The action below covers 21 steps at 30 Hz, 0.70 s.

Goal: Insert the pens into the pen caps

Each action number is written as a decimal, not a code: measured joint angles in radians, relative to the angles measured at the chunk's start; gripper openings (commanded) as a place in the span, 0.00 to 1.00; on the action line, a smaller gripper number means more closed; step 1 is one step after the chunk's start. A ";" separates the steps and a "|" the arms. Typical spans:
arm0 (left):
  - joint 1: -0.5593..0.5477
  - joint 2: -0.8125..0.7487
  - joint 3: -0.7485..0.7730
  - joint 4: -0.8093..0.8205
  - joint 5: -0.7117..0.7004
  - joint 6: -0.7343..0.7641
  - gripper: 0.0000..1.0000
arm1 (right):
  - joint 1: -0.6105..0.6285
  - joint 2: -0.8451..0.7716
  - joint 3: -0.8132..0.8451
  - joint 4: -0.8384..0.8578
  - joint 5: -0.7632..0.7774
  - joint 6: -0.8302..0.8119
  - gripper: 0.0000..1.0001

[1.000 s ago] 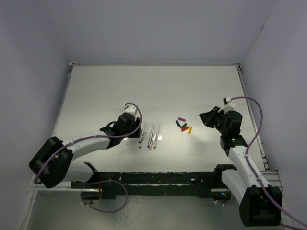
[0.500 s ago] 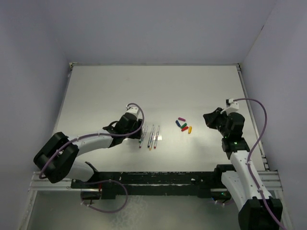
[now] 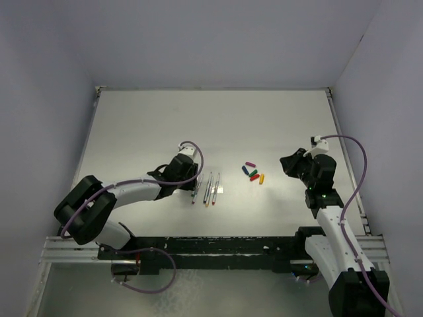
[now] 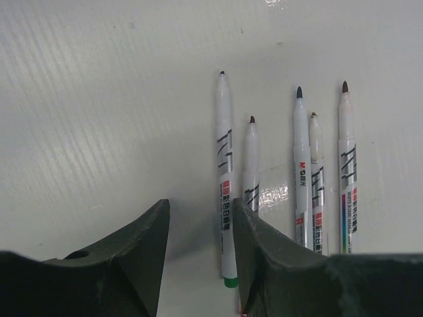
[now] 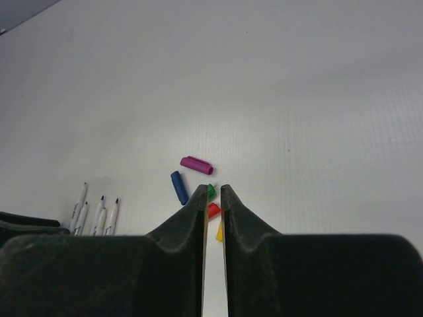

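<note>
Five white pens (image 3: 206,188) lie side by side mid-table. In the left wrist view the leftmost, green-ended pen (image 4: 225,172) lies just inside my right-hand finger, the others (image 4: 301,165) further right. My left gripper (image 3: 192,182) (image 4: 200,210) is open, low over the table at the pens' left edge, holding nothing. The caps lie in a cluster to the right: purple (image 3: 250,164) (image 5: 197,165), blue (image 3: 245,170) (image 5: 179,187), green (image 5: 211,192), red (image 5: 213,210), yellow (image 3: 262,178). My right gripper (image 3: 285,164) (image 5: 212,190) is shut and empty, right of the caps.
The grey table (image 3: 145,132) ends at raised walls at the back and sides. A black rail (image 3: 218,247) runs along the near edge between the arm bases. The left arm's purple cable (image 3: 195,150) loops above its wrist.
My left gripper has slid right, up to the leftmost pen. My right gripper shifted slightly right a second ago and has since held still. Pens and caps have not moved.
</note>
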 measured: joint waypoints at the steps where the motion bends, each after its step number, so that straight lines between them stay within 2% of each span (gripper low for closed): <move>1: 0.000 0.001 0.002 -0.006 -0.004 0.000 0.45 | 0.000 0.000 0.000 0.000 0.000 0.000 0.16; 11: -0.001 0.015 0.030 -0.069 -0.039 0.000 0.44 | 0.000 0.003 0.000 0.006 -0.001 0.001 0.18; 21: -0.005 0.047 0.087 -0.169 -0.065 -0.026 0.34 | 0.000 0.020 0.001 0.008 -0.009 0.001 0.19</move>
